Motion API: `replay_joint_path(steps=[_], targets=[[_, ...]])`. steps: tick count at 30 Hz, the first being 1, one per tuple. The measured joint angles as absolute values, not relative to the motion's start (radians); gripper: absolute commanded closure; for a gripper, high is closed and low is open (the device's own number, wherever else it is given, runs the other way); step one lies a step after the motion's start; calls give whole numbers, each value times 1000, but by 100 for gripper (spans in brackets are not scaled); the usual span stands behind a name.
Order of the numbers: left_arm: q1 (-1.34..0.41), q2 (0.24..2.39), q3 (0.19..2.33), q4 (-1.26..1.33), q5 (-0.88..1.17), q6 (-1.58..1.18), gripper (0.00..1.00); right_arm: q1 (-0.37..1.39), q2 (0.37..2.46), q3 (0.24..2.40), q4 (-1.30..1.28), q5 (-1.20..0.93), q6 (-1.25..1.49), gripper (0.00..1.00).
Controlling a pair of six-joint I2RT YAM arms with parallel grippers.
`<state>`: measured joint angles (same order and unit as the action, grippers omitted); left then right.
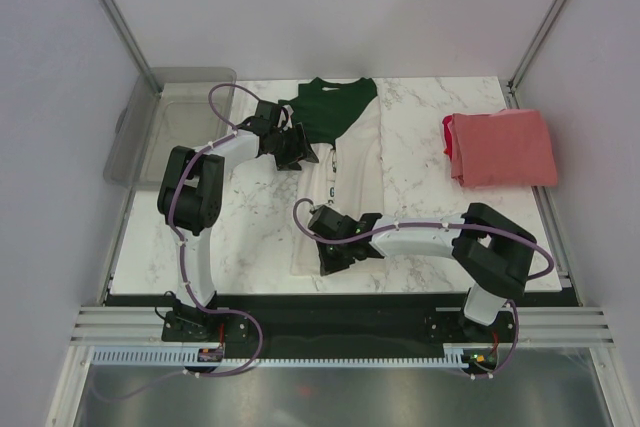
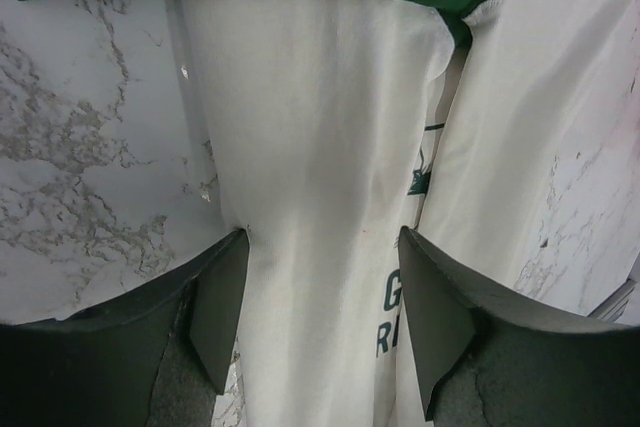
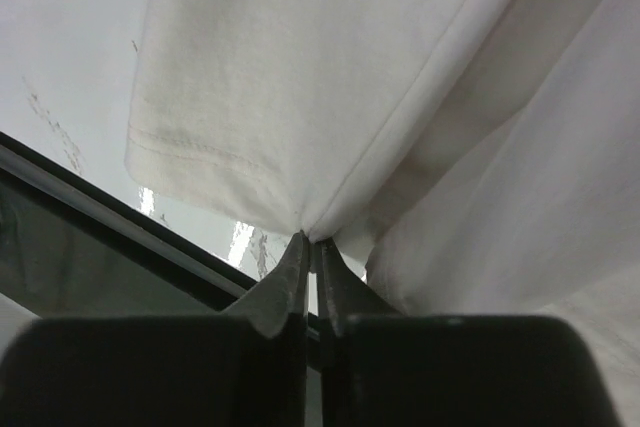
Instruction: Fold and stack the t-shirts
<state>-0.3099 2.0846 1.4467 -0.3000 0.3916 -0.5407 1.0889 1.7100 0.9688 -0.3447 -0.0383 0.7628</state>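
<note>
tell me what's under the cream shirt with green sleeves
The marble table shows around the cream shirt and below its near hem, which the right fingers pinch up. Whatever lies beneath the rest of the cloth is covered.

Bright, even, diffuse from above — only faint shadows on the desk point(image 1: 430, 147); wrist views softly blurred at the near fingers point(image 2: 222, 307).
</note>
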Motion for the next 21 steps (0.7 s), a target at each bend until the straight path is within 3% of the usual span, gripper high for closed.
replay_joint_path(steps=[21], targets=[[-310, 2087, 1480, -308, 362, -540, 30, 1097, 1487, 955, -479, 35, 776, 100]])
